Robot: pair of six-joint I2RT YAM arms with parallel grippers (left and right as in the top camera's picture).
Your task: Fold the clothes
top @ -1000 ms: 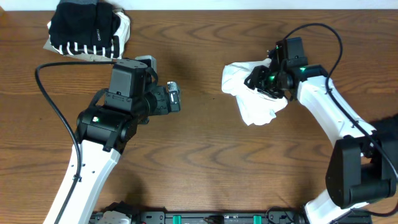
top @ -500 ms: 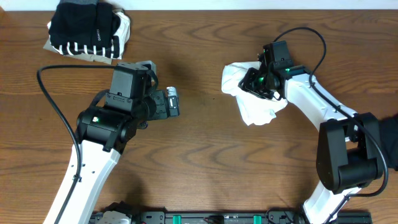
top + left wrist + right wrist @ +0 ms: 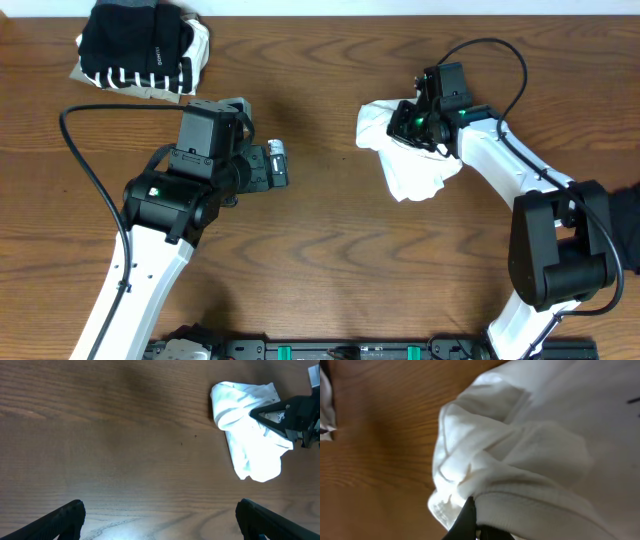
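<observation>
left gripper (image 3: 279, 163) — spread wide, holding nothing | right gripper (image 3: 408, 128) — clenched on white T-shirt (image 3: 412, 172)

Overhead, a brown wood-grain table (image 3: 320, 250) fills the frame; a white strip (image 3: 400, 6) runs along its far edge; a black rail (image 3: 330, 351) with green clips (image 3: 283, 352) lies at the near edge; 2 tiny dark specks (image 3: 181, 443) dot the wood in the left wrist view.
</observation>
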